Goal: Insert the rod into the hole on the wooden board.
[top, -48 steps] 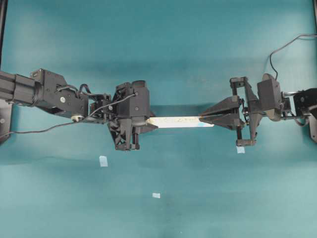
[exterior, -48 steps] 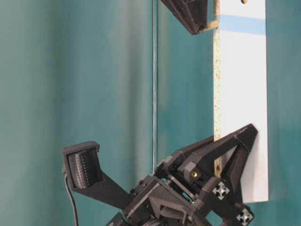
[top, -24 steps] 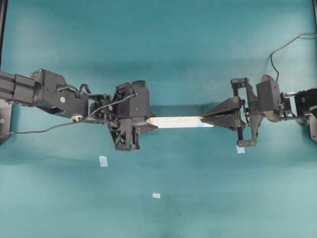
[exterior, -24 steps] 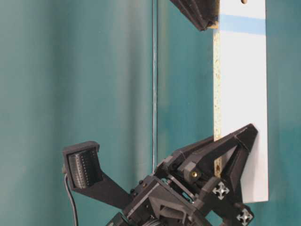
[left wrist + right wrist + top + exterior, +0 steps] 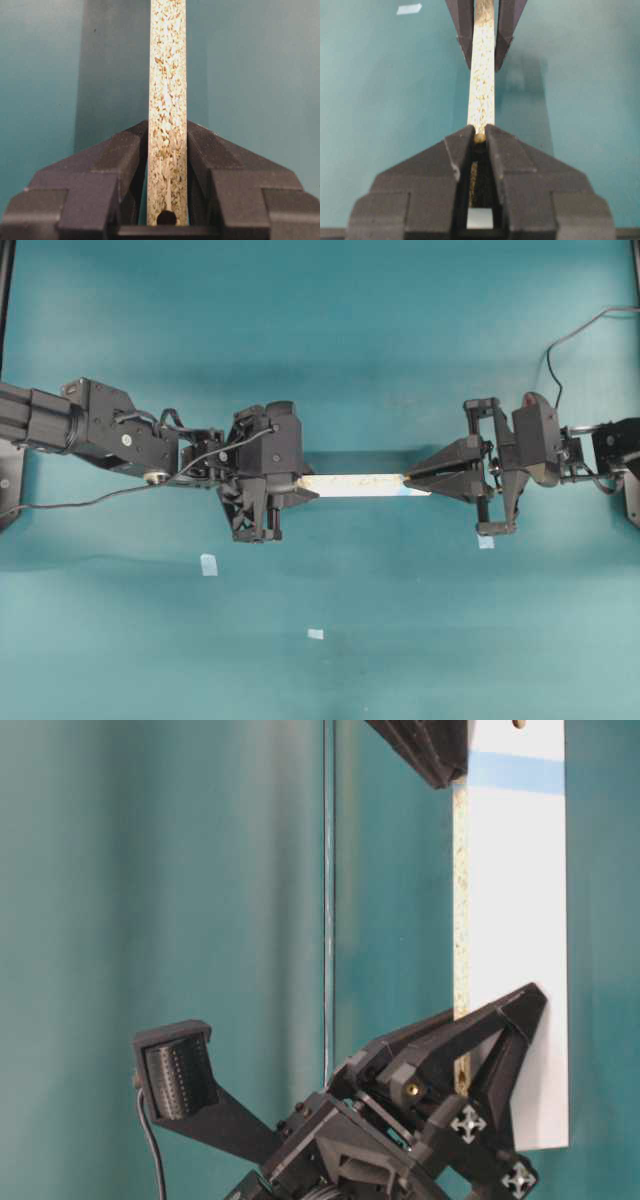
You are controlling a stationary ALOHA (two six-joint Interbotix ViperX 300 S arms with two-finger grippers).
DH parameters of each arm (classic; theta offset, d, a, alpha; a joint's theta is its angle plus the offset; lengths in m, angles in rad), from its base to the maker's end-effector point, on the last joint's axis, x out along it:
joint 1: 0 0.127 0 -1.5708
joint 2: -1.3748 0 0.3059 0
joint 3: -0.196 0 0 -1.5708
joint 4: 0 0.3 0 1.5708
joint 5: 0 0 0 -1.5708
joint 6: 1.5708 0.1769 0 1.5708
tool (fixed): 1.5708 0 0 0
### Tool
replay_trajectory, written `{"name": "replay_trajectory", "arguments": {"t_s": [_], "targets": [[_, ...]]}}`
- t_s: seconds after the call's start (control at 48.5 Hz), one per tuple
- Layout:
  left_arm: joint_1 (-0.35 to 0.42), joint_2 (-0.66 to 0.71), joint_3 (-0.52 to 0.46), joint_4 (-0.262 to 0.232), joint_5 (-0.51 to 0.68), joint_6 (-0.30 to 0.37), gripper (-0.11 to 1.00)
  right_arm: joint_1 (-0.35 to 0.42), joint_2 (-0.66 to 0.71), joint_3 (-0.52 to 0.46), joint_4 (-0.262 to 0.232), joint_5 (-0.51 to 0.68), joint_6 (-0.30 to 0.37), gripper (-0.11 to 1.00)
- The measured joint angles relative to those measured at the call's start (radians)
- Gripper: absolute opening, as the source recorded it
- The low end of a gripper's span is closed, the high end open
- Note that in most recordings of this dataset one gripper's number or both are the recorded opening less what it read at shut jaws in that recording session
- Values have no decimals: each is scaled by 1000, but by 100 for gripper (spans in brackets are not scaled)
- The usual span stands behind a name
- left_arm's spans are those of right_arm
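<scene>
The wooden board (image 5: 355, 485) hangs level above the teal table, a long speckled strip (image 5: 167, 75). My left gripper (image 5: 295, 487) is shut on its left end, jaws pressed to both faces (image 5: 167, 135), beside a plain dark hole (image 5: 166, 217). My right gripper (image 5: 408, 480) is shut on the rod (image 5: 480, 136), whose rounded beige tip shows between the fingertips, right against the board's speckled edge (image 5: 482, 75). In the table-level view the right gripper (image 5: 445, 755) touches that edge beside the light-blue mark (image 5: 515, 770). The hole there is hidden behind the jaws.
Small pale-blue tape squares lie on the teal cloth (image 5: 208, 564), (image 5: 315, 634), (image 5: 485, 541). Another small hole (image 5: 518, 723) sits in the board's white face past the blue mark. Both arms stretch in from the table's sides.
My right gripper has edged toward the board's edge. The rod that stuck out beside the blue mark a second ago is now covered by the jaws. The left gripper has not moved.
</scene>
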Motion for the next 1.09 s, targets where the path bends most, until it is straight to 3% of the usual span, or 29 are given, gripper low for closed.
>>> {"name": "replay_trajectory", "arguments": {"t_s": [1.053,1.094], "targets": [[3,0,2,0,3,0,31,8,-106,-44,-5,305,15,10],[3,-2,2,0,3,0,31,8,-106,-46,-5,308,12,15]]}}
